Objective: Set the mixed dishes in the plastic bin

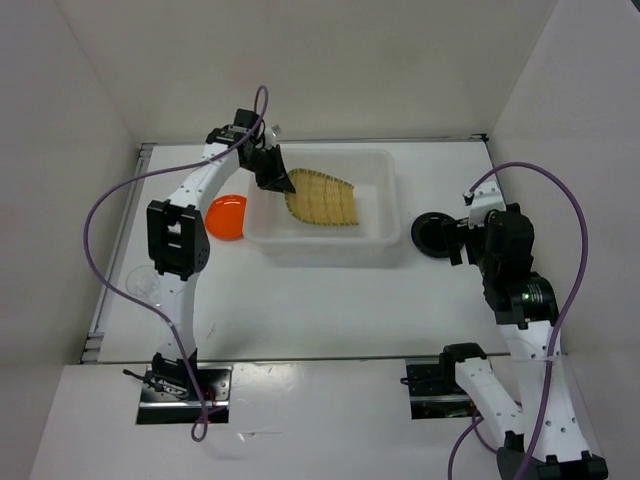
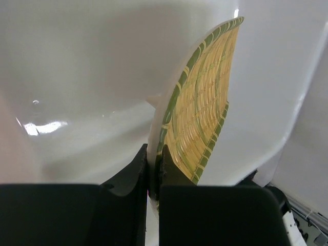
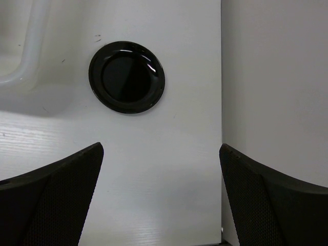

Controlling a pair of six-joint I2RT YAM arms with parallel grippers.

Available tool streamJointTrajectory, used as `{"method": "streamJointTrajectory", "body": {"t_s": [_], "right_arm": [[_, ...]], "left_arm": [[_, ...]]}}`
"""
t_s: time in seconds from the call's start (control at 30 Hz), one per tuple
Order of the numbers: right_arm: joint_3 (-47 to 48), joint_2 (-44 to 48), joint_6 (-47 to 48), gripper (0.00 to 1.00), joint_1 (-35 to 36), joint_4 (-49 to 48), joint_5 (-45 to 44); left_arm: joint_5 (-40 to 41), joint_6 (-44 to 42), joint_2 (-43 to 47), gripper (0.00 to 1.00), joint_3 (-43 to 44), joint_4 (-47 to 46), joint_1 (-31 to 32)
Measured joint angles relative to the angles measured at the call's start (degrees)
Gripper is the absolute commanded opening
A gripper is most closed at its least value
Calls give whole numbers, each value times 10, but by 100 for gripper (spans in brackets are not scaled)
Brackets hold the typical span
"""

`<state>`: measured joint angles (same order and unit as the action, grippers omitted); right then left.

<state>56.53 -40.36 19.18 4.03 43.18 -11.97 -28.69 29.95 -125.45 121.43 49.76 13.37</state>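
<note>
Up close in the left wrist view, the left gripper [image 2: 152, 156] is seen pinched shut on the green-edged rim of the woven tray [image 2: 205, 102], which is held up on edge inside the plastic bin [image 2: 87, 56]. Gripped by the rim like that, it can probably be laid flat without the fingers [image 2: 133, 174] getting jammed against the bin floor; whether its far end is already touching the bottom can't be told. So the tray is judged nearly placed, release not yet done. The right gripper [image 3: 161, 148] is spread wide open and hung above the table [image 3: 169, 169], lined up short of the black plate [image 3: 127, 77], which is sat flat just beside the bin's right wall and is likely the next pick. The orange plate [image 1: 228, 216] is left outside, just beside or touching the bin's left side. Everything's laid on a white table boxed in by plain white panels [image 1: 330, 60], with purple cables [image 1: 100, 230] looped off both arms
</note>
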Motion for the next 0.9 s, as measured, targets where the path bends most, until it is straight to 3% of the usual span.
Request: {"method": "streamJointTrajectory", "body": {"t_s": [0.17, 0.63, 0.9], "right_arm": [[0, -7, 4, 98, 3, -6, -20], [5, -16, -2, 98, 3, -7, -49], [5, -16, -2, 98, 3, -7, -57]], "left_arm": [[0, -14, -60, 0, 13, 4, 2], [42, -44, -106, 1, 28, 13, -21], [93, -55, -124, 54, 60, 28, -12]]}}
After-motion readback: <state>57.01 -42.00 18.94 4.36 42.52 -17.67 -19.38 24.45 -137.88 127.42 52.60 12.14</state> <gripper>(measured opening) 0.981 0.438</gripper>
